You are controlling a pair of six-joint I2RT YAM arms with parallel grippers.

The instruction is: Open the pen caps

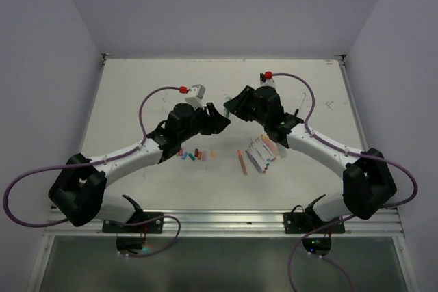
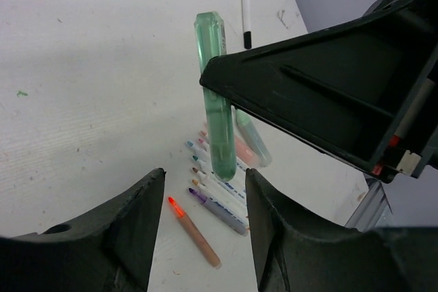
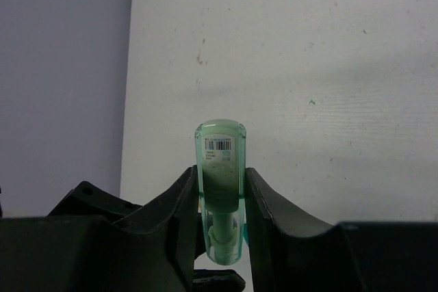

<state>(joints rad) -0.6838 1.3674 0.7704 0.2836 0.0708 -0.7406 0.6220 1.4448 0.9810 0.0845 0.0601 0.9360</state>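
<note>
My right gripper is shut on a pale green highlighter and holds it above the table, barcoded end toward the camera. Its clear green cap points toward my left gripper. The left gripper's fingers stand on either side of the cap end, with a gap still showing on each side. In the top view the two grippers meet at mid-table, left and right. Several loose pen caps lie in a row under the left arm.
A row of uncapped white-barrelled pens lies below the grippers, also visible from above. An orange pen lies beside them. Two more highlighters rest behind the row. A black-capped pen lies farther back.
</note>
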